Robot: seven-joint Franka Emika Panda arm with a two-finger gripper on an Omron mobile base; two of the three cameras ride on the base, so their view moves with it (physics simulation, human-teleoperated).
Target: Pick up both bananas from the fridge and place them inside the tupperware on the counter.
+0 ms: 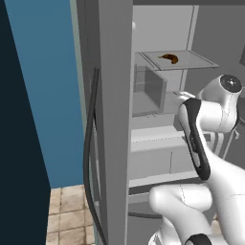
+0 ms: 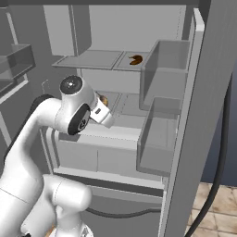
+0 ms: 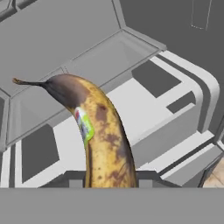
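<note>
One banana [image 3: 103, 135] between jaws; another [image 2: 135, 59] shelved.

**Left base view: open fridge, one banana on upper shelf**

Fridge [image 1: 115, 119] stands open, grey, with pale shelves and drawers inside. One banana [image 1: 169, 58], small, brown-orange, lies on the upper shelf [image 1: 191, 61], apart from its edges. Clear bin [image 1: 149, 91] sits below and left of that shelf. White arm [image 1: 210, 143] rises from lower right and reaches toward the middle shelves. Black door handle [image 1: 88, 158] runs down the door edge. Blue wall [image 1: 45, 91] to the left; tan tiled floor [image 1: 69, 215] at bottom.
</note>
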